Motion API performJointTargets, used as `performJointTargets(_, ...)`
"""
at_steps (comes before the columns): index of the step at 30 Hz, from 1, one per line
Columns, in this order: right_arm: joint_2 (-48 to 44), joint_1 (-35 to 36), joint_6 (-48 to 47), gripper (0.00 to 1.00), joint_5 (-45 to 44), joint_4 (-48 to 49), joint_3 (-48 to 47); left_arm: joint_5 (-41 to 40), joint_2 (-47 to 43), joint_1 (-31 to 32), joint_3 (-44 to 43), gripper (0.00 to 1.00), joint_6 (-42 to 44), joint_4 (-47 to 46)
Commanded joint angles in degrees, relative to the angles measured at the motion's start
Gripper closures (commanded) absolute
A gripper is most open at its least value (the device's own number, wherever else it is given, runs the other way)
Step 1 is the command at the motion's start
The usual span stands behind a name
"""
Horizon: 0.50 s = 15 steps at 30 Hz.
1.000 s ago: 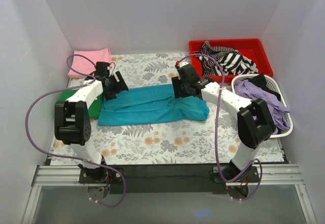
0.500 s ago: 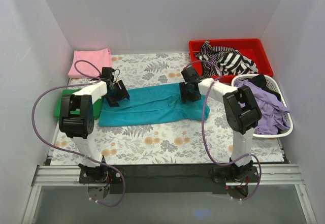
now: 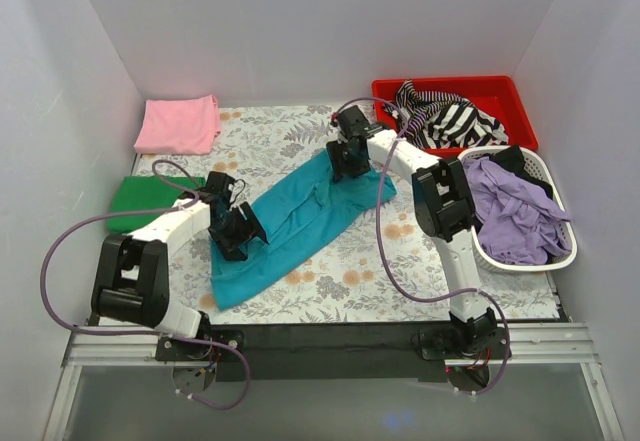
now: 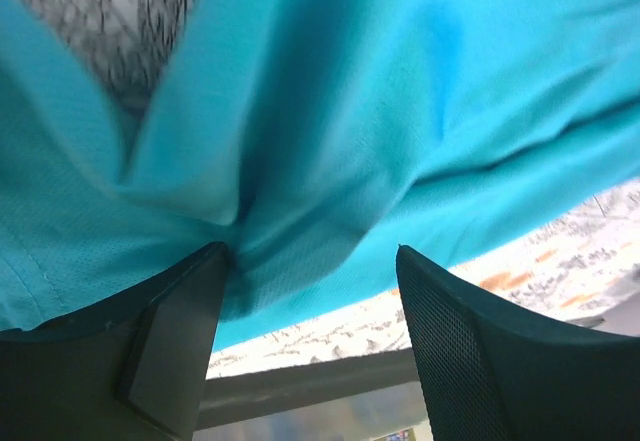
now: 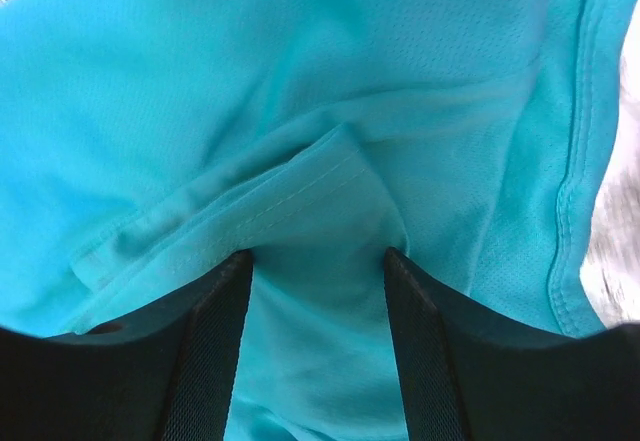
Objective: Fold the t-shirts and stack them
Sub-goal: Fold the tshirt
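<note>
The left tool [image 3: 238, 231] and right tool [image 3: 345, 157] each press on the soft teal cloth t-shirt [image 3: 300, 213] stretched between them. It has just swung diagonal, probably to line up a fold.

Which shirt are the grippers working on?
The teal shirt, lying slantwise mid-table with the left gripper and right gripper at its two ends. The pink shirt and green shirt sit folded at the left side, untouched.
</note>
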<state>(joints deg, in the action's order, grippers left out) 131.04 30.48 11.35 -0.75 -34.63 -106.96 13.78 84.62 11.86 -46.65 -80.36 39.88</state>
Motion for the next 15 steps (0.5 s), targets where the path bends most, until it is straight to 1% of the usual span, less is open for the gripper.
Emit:
performJointTargets(1, 9.4, 0.5, -1.7, 0.37, 5.0, -5.6, -9.1, 2.9, -6.7, 0.5, 2.3, 0.33, -3.7, 3.7)
performJointTargets(3, 12.8, 0.5, -1.9, 0.36, 6.2, -8.3, -15.2, 3.7, -8.2, 0.5, 3.7, 0.33, -4.0, 4.5)
performJointTargets(4, 15.9, 0.5, -1.9, 0.34, 7.3, -8.6, -20.3, 4.1, -9.3, 0.6, 4.5, 0.33, -4.1, 4.9)
performJointTargets(6, 18.4, 0.5, -1.6, 0.32, 7.7, -8.7, -24.1, 6.9, -10.1, 0.7, 5.8, 0.33, -4.5, 5.6)
performJointTargets(7, 20.7, 0.4, -1.6, 0.28, 8.0, -8.6, -27.6, 7.8, -10.5, 1.0, 6.8, 0.33, -4.4, 5.7)
performJointTargets(8, 21.7, 0.3, -1.6, 0.26, 8.0, -8.5, -28.8, 9.3, -11.2, 1.1, 7.1, 0.33, -4.2, 6.3)
performJointTargets(12, 25.0, -0.9, -0.9, 0.23, 10.4, -4.8, -31.4, 8.6, -13.4, 1.6, 6.9, 0.31, -2.6, 9.6)
performJointTargets(14, 25.1, -2.0, 0.0, 0.22, 13.7, -2.1, -30.9, 10.3, -14.4, 1.6, 6.8, 0.3, -1.0, 9.6)
performJointTargets(15, 25.1, -3.3, 0.5, 0.21, 15.3, -0.7, -30.5, 12.9, -15.1, 1.7, 6.8, 0.29, -0.5, 9.3)
